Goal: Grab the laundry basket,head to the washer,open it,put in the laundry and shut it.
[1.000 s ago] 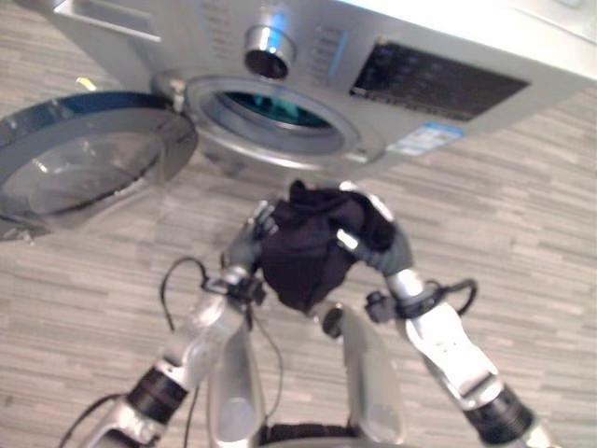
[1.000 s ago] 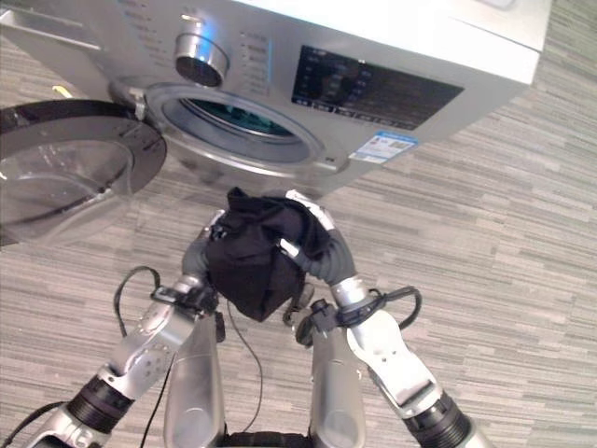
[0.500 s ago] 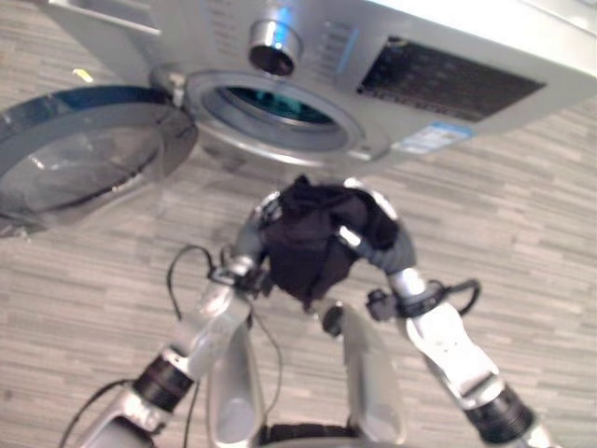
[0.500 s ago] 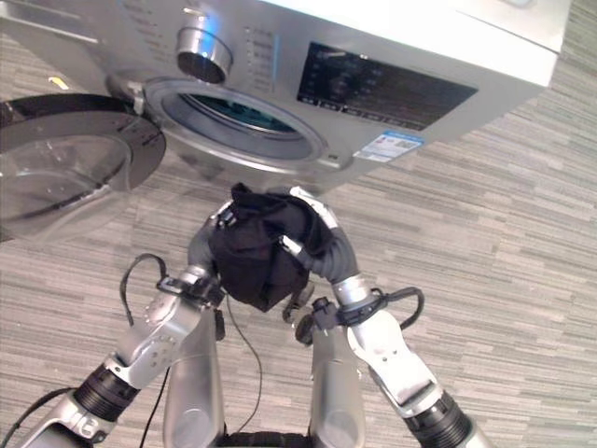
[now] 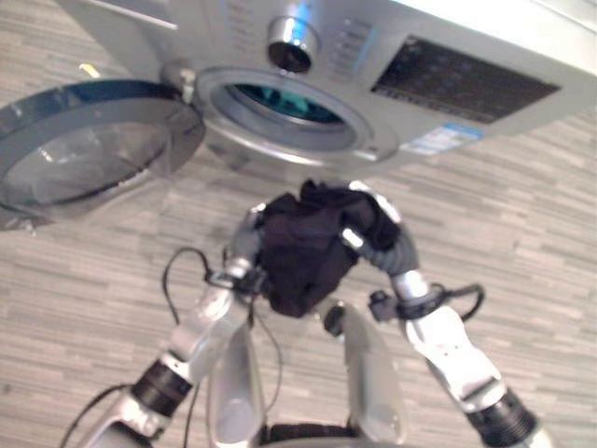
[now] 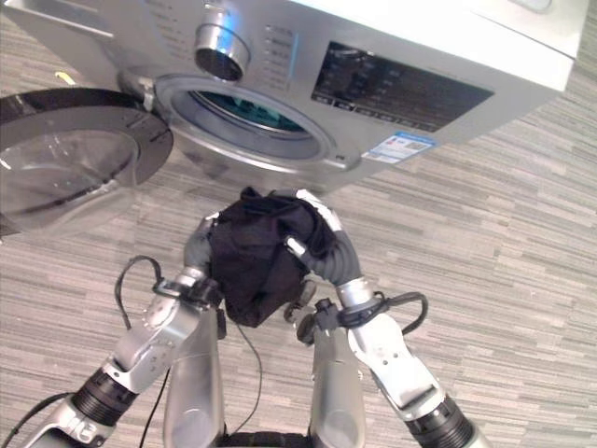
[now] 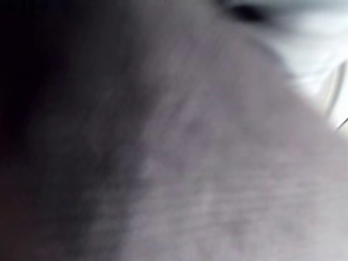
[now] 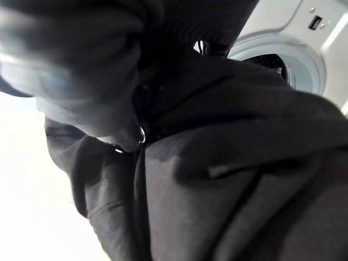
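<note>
A bundled black garment (image 5: 303,247) hangs between my two hands, just in front of and below the washer's round drum opening (image 5: 280,101). My right hand (image 5: 384,241) wraps the bundle's right side, with silver fingers (image 5: 353,240) curled over the cloth. My left hand (image 5: 242,247) presses against the bundle's left side and is mostly behind the cloth. Dark cloth (image 7: 163,163) covers the left wrist view. The right wrist view has the garment (image 8: 217,179) close up with the drum opening (image 8: 274,57) beyond it.
The silver washer (image 5: 485,42) stands ahead, with a knob (image 5: 289,45) and a dark control panel (image 5: 466,79). Its glass door (image 5: 89,149) is swung wide open to the left. Grey wood-pattern floor (image 5: 522,215) lies all around.
The view has shifted slightly. Both hands still carry the black bundle before the drum opening, and the left forearm has moved in a little closer under it.
</note>
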Controlling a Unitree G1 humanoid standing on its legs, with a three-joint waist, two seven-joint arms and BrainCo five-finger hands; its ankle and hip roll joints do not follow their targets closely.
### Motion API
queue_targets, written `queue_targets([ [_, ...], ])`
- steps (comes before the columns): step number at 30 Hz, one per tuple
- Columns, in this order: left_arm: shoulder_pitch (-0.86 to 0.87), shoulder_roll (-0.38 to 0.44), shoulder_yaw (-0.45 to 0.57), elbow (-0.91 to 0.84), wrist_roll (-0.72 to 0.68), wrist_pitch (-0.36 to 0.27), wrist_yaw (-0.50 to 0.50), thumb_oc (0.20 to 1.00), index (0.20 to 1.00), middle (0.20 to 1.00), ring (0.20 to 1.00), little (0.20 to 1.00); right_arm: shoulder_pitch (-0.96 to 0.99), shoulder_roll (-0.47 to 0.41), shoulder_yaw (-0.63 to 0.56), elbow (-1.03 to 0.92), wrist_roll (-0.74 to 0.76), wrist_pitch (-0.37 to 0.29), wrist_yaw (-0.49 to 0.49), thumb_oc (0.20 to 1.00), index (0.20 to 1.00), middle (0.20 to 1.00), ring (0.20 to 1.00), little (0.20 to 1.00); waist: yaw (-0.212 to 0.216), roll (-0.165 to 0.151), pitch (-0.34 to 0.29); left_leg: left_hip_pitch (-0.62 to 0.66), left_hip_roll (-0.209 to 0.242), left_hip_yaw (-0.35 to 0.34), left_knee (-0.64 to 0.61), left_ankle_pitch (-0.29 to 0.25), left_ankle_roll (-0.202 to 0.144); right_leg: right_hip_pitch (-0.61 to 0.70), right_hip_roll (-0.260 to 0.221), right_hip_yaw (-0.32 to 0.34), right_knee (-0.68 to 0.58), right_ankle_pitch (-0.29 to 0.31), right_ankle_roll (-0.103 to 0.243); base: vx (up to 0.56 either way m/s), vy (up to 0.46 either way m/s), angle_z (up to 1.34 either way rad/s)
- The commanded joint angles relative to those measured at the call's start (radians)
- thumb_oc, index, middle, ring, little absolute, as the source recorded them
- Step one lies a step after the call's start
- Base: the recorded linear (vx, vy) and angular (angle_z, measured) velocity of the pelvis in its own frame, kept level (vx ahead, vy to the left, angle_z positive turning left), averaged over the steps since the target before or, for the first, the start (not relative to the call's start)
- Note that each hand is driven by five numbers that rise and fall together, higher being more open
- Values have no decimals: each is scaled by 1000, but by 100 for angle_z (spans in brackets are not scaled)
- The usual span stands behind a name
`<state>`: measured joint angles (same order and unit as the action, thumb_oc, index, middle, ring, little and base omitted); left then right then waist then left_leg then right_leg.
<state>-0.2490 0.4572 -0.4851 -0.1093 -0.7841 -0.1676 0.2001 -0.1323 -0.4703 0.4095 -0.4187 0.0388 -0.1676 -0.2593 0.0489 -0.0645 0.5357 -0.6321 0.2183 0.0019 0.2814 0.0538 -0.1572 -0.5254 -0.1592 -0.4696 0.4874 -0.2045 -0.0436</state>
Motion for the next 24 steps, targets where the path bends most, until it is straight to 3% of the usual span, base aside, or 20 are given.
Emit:
queue_targets([
  [1,41,-4,26,-127,60,-52,10,200,200,200,200,200,22,-5,-52,-104,-8,-53,-29,1000,1000,1000,1000,1000,-19,10,-16,-75,-24,73,-29,50,75,88,-29,62,-46,-43,80,0,0,0],
  [9,44,-8,31,-113,71,-53,22,200,200,200,200,200,36,1,-66,-85,0,-50,-44,1000,1000,1000,1000,1000,-18,12,-16,-75,-28,72,-27,48,78,85,-31,63,-38,-46,79,0,0,0],
  [19,6,-39,54,-17,107,-61,54,200,200,200,200,200,331,-44,-321,28,-94,-30,-111,1000,1000,1000,1000,1000,-88,-17,-16,-78,-20,92,-21,44,87,62,-29,87,-38,-34,83,-5,3,-3],
  [24,-54,-72,27,57,101,-49,56,200,200,200,200,200,344,-42,-359,91,-98,-12,-130,1000,1000,1000,1000,1000,-112,-27,-21,-80,-13,104,-19,42,87,55,-28,102,-46,-26,85,-14,17,-17],
])
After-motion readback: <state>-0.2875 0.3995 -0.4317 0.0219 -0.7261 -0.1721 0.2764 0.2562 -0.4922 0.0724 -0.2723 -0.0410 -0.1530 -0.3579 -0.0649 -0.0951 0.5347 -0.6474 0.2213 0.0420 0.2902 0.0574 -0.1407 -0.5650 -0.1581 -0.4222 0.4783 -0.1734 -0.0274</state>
